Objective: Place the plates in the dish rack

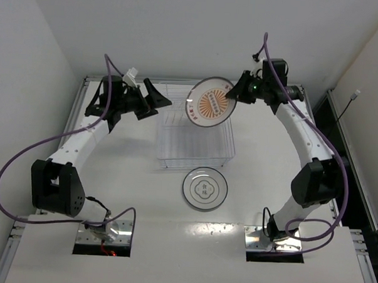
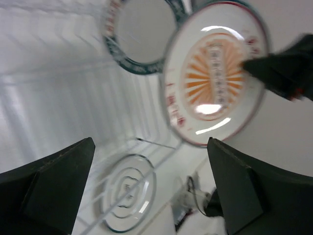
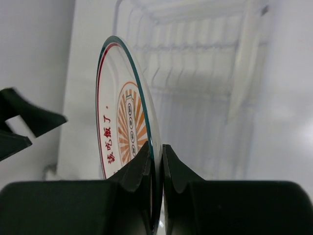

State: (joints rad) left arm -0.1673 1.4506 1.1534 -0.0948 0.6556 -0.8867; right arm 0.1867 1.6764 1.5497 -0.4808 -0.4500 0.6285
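Pinching the rim of the round orange-sunburst plate (image 1: 209, 103), the right gripper (image 1: 230, 93) holds it tilted over the clear wire dish rack (image 1: 194, 160). The left gripper (image 1: 154, 103) hangs spread, empty. Risk: the thin grip slips, or the plate clips the teal-rimmed plate (image 2: 132, 63). Three plates, one rack; the white ringed plate (image 1: 204, 188) lies on the table (image 1: 112, 176).

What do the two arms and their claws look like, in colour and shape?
The left arm and right arm have white links, black joints and looping purple cables. The left claw and right claw have black wedge-shaped fingers.
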